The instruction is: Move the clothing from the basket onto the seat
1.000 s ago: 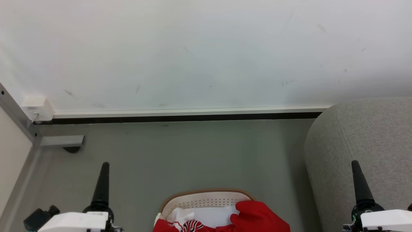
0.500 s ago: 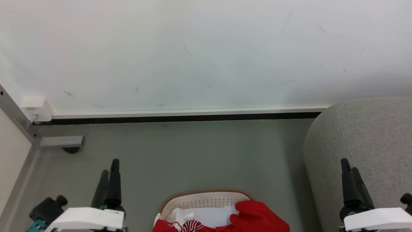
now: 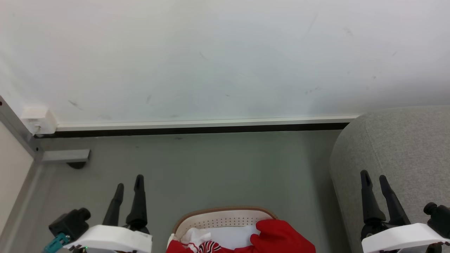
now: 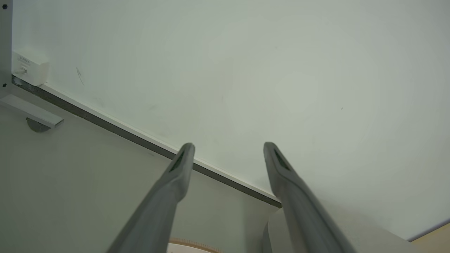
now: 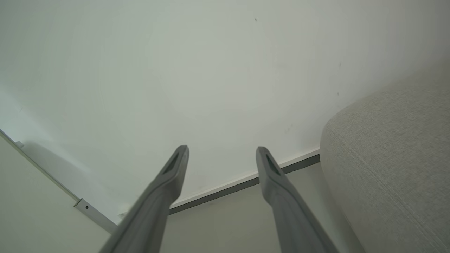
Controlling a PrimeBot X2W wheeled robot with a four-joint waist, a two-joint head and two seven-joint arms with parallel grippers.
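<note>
Basket [image 3: 225,211] is sitting on the floor [image 3: 211,168] at near centre, btwn the two arms, w/ the clothing [image 3: 267,243] lying heaped inside. The plain red garment [image 3: 283,236] is bulging over the right rim, & the jersey [image 3: 210,247] is peeking out to its left. Seat [image 3: 404,151] is standing at right, just beside the basket. Left end effector [image 3: 130,180] & right end effector [image 3: 373,174] are both hovering w/ fingers apart, gripping nothing. Handling, as a guess: the fabric is looking soft, light & limp, so it'll prob. be draping & trailing once lifted, maybe snagging the rim or dragging the other piece along. Best hold is likely the raised red hump: pinching its top fold deep, catching several layers rather than a thin edge.
</note>
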